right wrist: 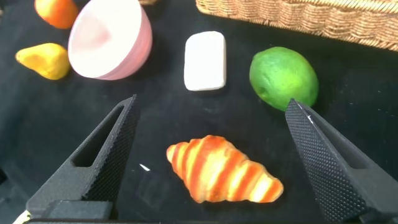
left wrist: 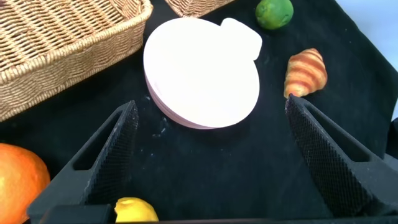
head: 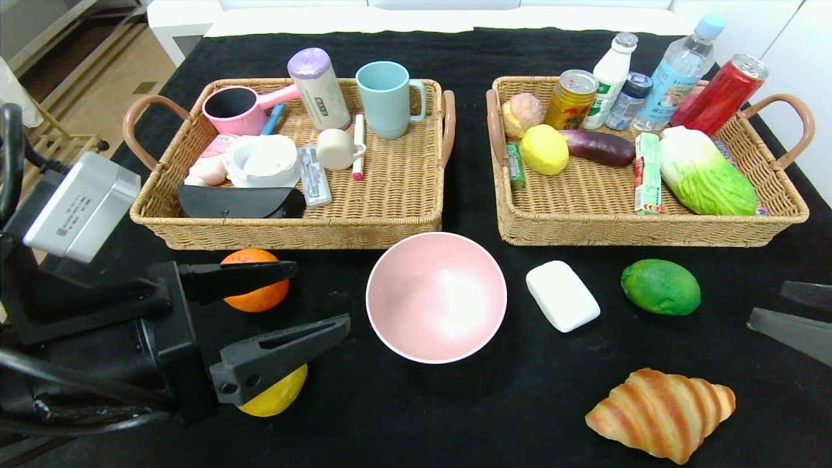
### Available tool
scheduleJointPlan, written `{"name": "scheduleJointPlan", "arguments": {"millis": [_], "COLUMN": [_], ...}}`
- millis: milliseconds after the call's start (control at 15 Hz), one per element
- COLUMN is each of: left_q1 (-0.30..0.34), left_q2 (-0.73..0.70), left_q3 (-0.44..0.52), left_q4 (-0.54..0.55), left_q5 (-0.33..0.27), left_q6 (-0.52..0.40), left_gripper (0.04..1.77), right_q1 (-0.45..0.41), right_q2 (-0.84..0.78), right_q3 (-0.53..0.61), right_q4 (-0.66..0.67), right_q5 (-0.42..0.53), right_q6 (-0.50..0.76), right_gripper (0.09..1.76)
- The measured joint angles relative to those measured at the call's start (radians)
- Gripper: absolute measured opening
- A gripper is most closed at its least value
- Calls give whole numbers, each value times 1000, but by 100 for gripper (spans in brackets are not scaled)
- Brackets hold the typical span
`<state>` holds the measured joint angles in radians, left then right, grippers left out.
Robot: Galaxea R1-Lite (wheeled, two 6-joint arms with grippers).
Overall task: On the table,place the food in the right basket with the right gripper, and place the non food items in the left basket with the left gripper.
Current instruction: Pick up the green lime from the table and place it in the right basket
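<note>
On the black table (head: 468, 416) lie a pink bowl (head: 436, 296), a white bar (head: 562, 295), a green fruit (head: 661, 286), a croissant (head: 662, 412), an orange (head: 257, 294) and a yellow pear-shaped fruit (head: 276, 394). My left gripper (head: 322, 298) is open and empty above the table, left of the bowl (left wrist: 202, 71), with the orange and yellow fruit beneath it. My right gripper (head: 773, 305) is open at the right edge. In the right wrist view it (right wrist: 211, 109) frames the croissant (right wrist: 222, 169), with the green fruit (right wrist: 283, 76) and the bar (right wrist: 205, 60) beyond.
The left basket (head: 416, 214) holds cups, a black case and other household items. The right basket (head: 585, 224) holds bottles, cans, a cabbage, a lemon and an eggplant. Both stand behind the loose objects.
</note>
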<state>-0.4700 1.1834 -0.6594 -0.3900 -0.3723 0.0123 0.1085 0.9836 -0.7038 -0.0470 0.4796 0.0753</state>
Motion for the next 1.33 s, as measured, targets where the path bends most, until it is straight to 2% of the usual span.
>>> {"name": "scheduleJointPlan", "arguments": {"millis": [333, 533, 600, 733, 867, 1333], "left_q1": [6, 6, 6, 6, 4, 2], "left_q2": [-6, -18, -24, -34, -40, -45], "left_q3": [-3, 2, 4, 6, 7, 10], "left_q4": [-2, -2, -1, -1, 0, 3], "left_q5": [7, 8, 8, 8, 8, 7], "left_q6": [0, 1, 1, 1, 1, 1], "left_gripper": [172, 172, 172, 172, 172, 172], "right_q1": [39, 58, 81, 137, 171, 243], "right_q2": [28, 96, 125, 187, 253, 454], "right_q3": [-73, -151, -184, -266, -336, -463], "right_q4": [95, 195, 241, 340, 401, 409], "right_q5": [-192, -417, -468, -504, -515, -653], "right_q6": [0, 20, 83, 205, 243, 286], "right_gripper": [171, 171, 171, 171, 171, 171]}}
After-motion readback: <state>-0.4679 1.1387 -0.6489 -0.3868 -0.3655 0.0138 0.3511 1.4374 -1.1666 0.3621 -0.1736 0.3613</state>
